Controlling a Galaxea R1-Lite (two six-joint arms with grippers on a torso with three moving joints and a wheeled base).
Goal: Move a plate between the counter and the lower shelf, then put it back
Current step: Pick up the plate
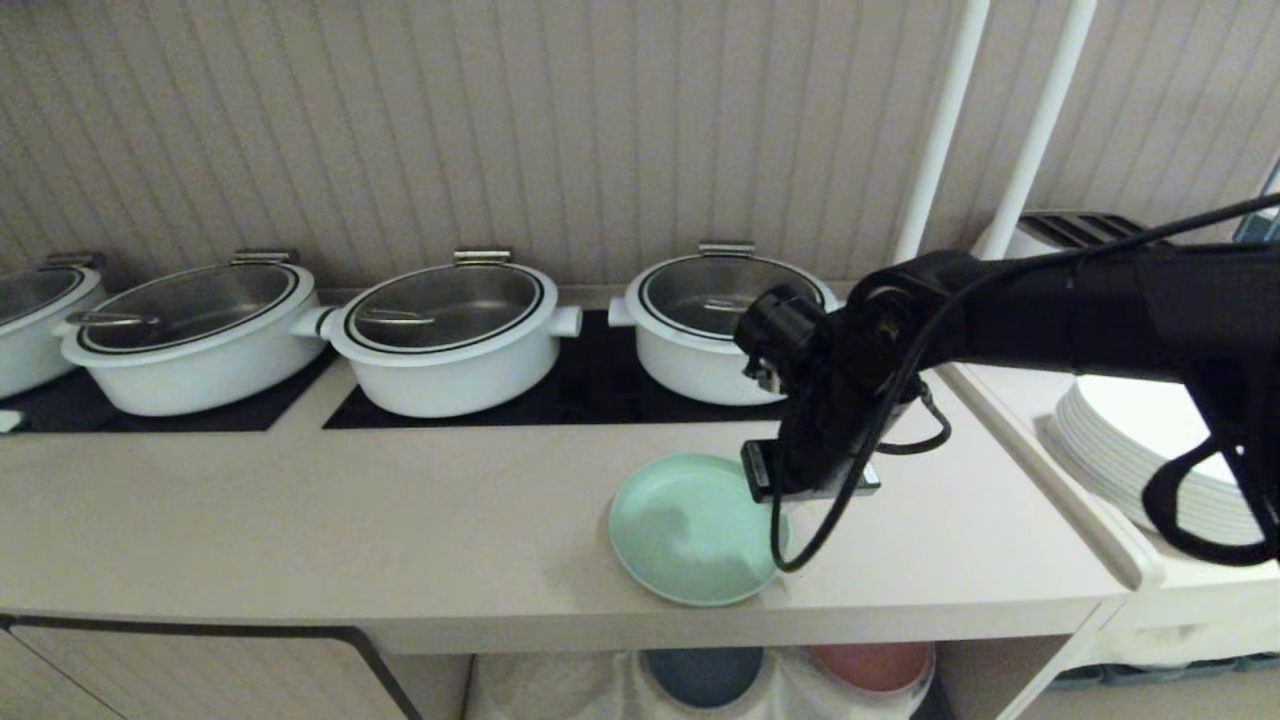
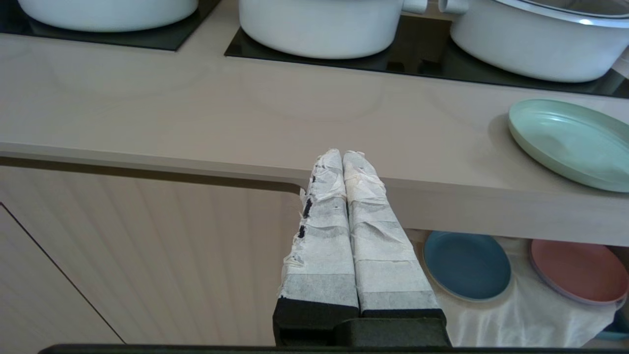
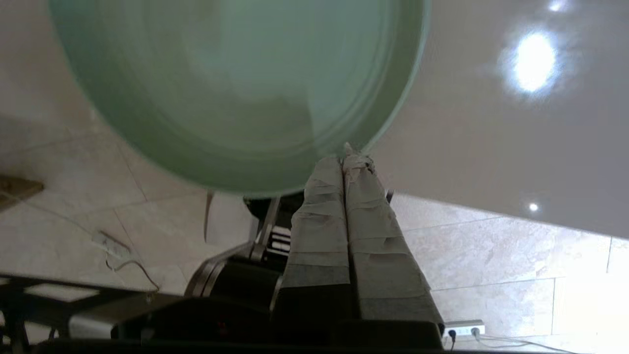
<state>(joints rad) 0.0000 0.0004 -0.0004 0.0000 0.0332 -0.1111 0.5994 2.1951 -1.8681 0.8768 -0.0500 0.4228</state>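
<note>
Two taped fingers (image 3: 319, 196) on the right gripper (image 3: 348, 160) are pinched on the mint plate's (image 1: 690, 530) rim at the counter's (image 1: 300, 520) front edge (thin, stiff, light, probably slick plastic), so I'd grip that raised lip.

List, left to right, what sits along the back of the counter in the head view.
Partly cut-off white pot → second white pot → third white pot → fourth white pot, partly behind the right arm → stack of white plates on the side ledge.
</note>
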